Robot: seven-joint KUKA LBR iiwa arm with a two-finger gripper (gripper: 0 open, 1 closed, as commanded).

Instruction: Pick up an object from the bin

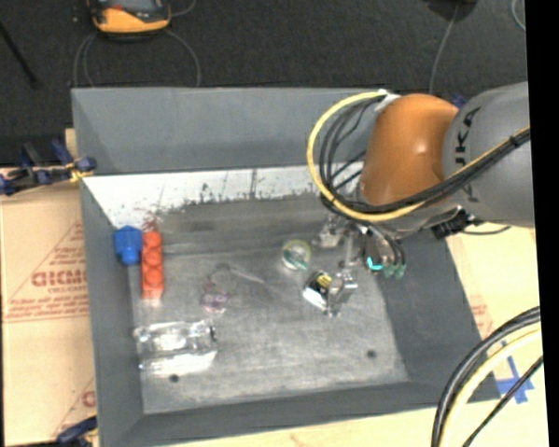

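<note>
My gripper (340, 282) hangs low over the right half of the bin, under the orange wrist cover. A small shiny thing with black and yellow on it (317, 290) lies right at the gripper's left side, touching or nearly touching it; I cannot tell whether it is held. A small clear greenish ball (296, 255) rests on the bin floor just up and left of the gripper.
An orange ribbed tube with a blue cap (143, 258) lies along the left wall. A clear plastic package (175, 347) sits at the front left. A faint clear pinkish piece (215, 294) lies mid-floor. The arm and cables cover the bin's right side.
</note>
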